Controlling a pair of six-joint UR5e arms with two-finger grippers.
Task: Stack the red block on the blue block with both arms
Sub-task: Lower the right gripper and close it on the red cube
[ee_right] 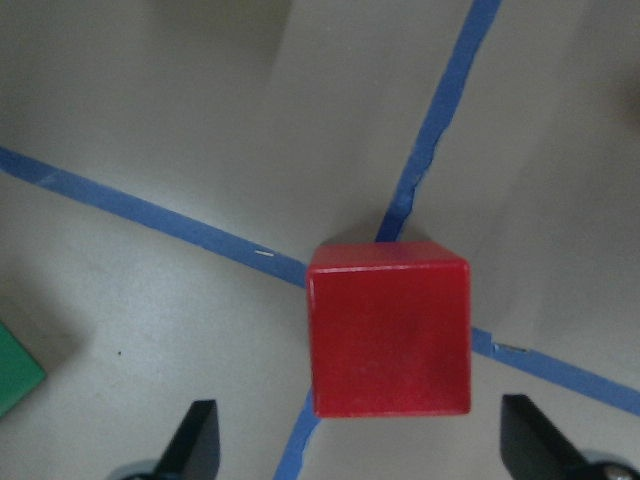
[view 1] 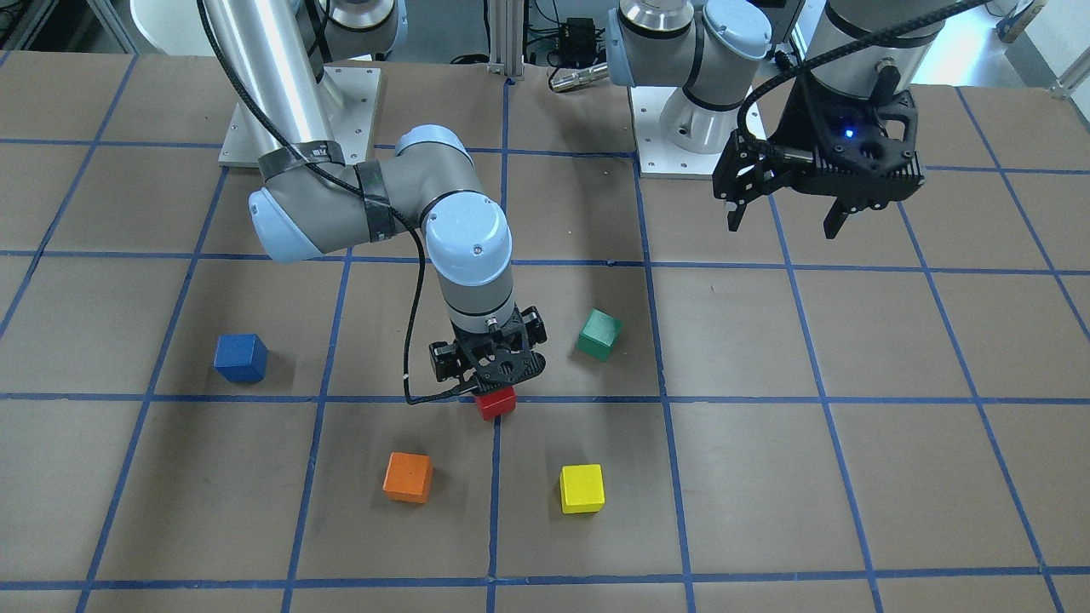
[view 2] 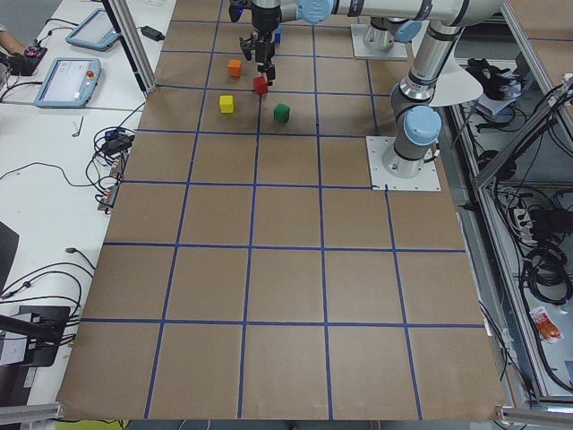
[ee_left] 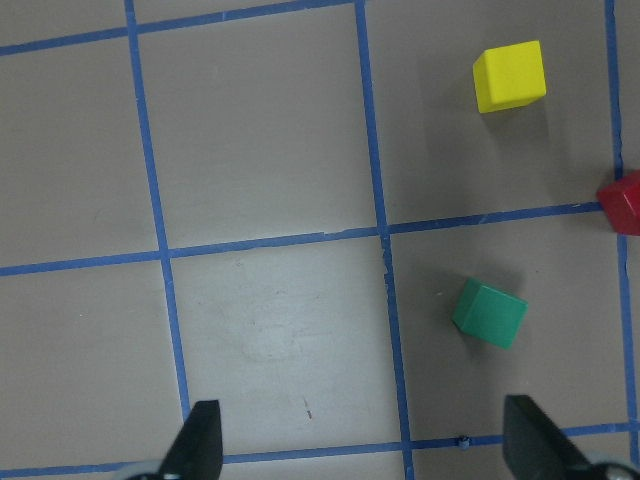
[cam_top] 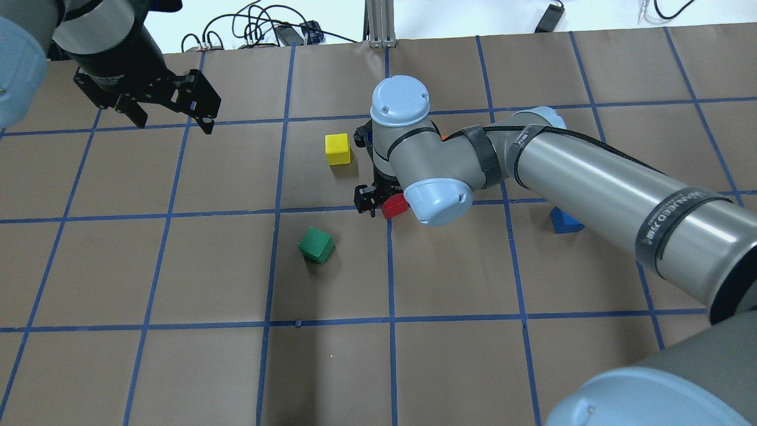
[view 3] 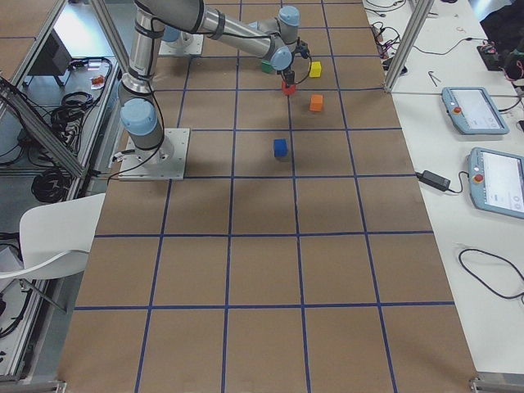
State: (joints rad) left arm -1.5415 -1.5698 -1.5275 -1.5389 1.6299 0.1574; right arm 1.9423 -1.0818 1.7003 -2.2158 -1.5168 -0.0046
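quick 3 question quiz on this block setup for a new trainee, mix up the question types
1. True or false: the red block already sits on the blue block.
2. Which arm's tool brackets the red block with its fingers apart? A) left B) right C) neither
3. Fill in: the red block rests on a crossing of two blue ___ lines.
Key: 1. False; they lie apart on the table. 2. B, the right tool. 3. tape.
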